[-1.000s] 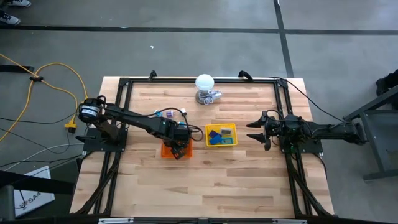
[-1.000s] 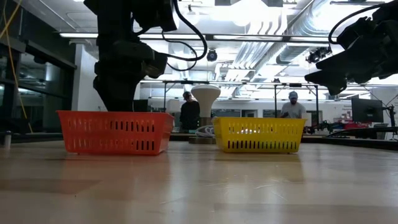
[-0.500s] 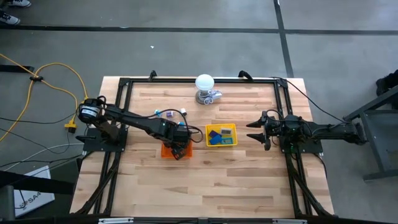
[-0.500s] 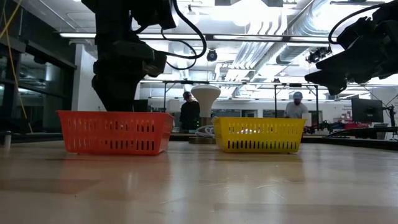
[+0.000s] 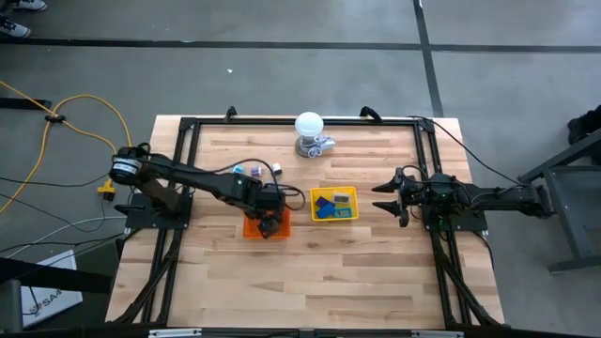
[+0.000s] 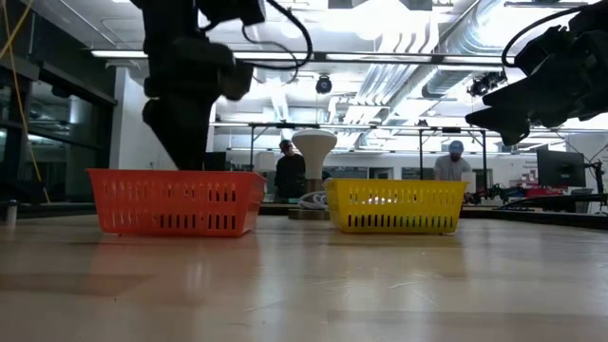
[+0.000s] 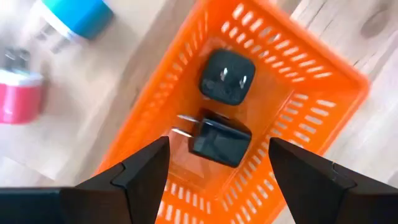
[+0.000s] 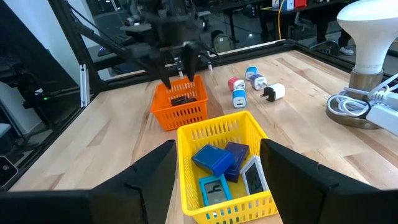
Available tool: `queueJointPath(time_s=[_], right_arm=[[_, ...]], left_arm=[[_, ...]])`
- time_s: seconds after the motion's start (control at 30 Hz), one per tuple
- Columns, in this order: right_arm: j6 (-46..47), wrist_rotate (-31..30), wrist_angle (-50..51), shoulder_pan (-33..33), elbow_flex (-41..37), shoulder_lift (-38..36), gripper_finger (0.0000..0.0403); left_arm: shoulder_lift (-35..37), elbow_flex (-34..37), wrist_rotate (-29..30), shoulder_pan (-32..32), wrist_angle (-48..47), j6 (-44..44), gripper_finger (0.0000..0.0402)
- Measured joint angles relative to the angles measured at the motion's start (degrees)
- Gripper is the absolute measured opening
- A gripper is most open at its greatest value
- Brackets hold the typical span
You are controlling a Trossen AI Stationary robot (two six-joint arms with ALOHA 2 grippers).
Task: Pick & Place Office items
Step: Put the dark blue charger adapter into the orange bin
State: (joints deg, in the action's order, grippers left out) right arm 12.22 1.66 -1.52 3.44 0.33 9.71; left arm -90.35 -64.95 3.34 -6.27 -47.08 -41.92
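1. Two black plug-in chargers (image 7: 222, 111) lie side by side on the floor of the orange slotted plastic basket (image 5: 266, 225), left of centre in the overhead frame; one shows its two prongs upward.
2. The left gripper (image 7: 217, 162) hangs directly above that basket with its fingers (image 7: 140, 171) spread apart, holding nothing.
3. Just right of it, the yellow slotted basket (image 8: 186, 140) holds flat blue, purple and grey rectangular blocks (image 8: 214, 158).
4. The right gripper (image 5: 383, 201) waits at centre right, clear of the yellow basket, fingers parted and empty.
5. Farther up the wooden table (image 5: 319, 282), small red, blue and white adapters (image 8: 249, 84) lie loose beside the orange basket.
6. At top centre stands a white bulb-shaped lamp on a metal base (image 5: 309, 130).
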Motion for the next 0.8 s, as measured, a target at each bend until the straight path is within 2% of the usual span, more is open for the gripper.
queueJointPath(time_s=[0.2, 0.43, 0.8], right_arm=[[0.0, 0.0, 0.0, 0.01, 0.01, 0.01, 0.022], [-0.01, -0.01, 0.0, 0.01, 0.01, 0.01, 0.022], [-0.01, 0.0, 0.0, -0.01, -0.01, 0.01, 0.022]], left_arm=[[3.5, -0.02, 1.79, 4.14, -0.21, 8.73, 0.0266], [4.83, -0.02, 1.38, 13.9, -1.69, 21.36, 0.0266], [4.81, 3.5, -11.44, 32.05, -0.96, 43.14, 0.0266]])
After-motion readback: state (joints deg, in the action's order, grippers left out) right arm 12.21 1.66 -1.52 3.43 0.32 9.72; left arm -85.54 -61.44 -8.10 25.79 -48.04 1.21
